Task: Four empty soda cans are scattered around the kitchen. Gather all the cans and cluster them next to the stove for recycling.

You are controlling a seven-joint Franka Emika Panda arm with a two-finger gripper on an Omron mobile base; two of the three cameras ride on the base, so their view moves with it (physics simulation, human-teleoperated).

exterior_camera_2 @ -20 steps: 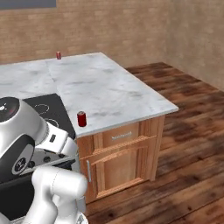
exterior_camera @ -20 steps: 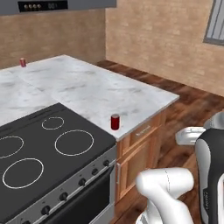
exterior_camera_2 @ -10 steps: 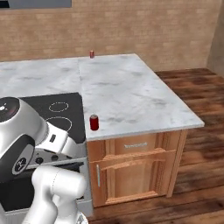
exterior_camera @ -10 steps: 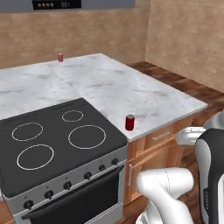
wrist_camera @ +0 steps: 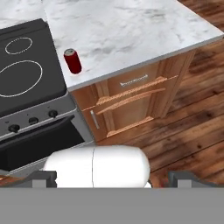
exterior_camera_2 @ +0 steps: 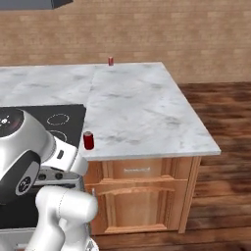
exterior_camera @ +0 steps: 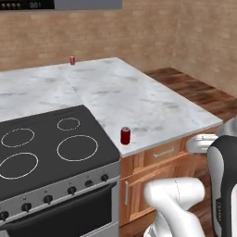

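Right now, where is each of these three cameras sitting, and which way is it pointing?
Left base view: behind the arm on its left, looking forward and down at the stove and marble counter; white arm links at lower right.
Right base view: behind on the right, same counter; arm at lower left.
Hand view: on the hand, looking down past the open gripper at the cabinet front.
All three share the near red can beside the stove; both base views share the far red can.

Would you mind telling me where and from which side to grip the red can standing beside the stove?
Grip the red can around its middle, coming down from above or from the open counter side. It stands upright near the counter's front edge, with the stove close on one side.
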